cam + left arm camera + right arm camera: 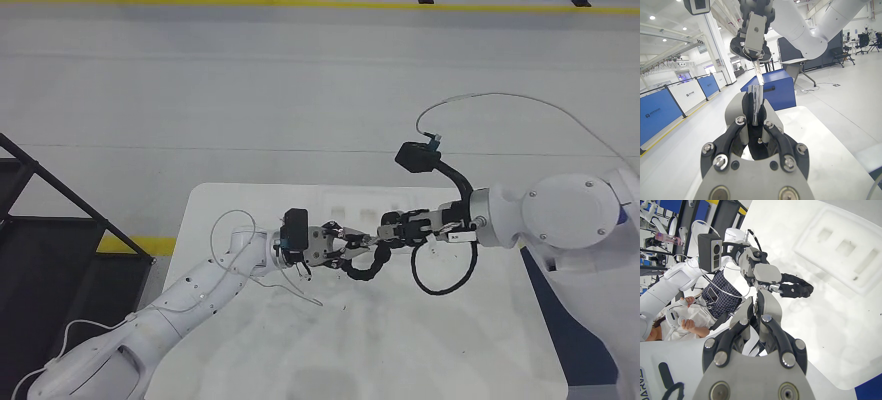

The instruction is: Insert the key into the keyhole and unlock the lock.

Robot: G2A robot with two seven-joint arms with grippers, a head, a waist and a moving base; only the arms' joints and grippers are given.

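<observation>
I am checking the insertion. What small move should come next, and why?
Probably ease the right end effector forward along the blade. The tip of the key sits at the chrome end of the lock, gripped by the left end effector, nearly in line; whether it has entered, I cannot tell.

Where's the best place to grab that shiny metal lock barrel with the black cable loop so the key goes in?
Grip the shiny metal lock barrel across its round sides, coming from the end farthest from the silver key, as the left claw does. That leaves the barrel's open end clear, facing the key in the right claw, likely easing alignment.
</observation>
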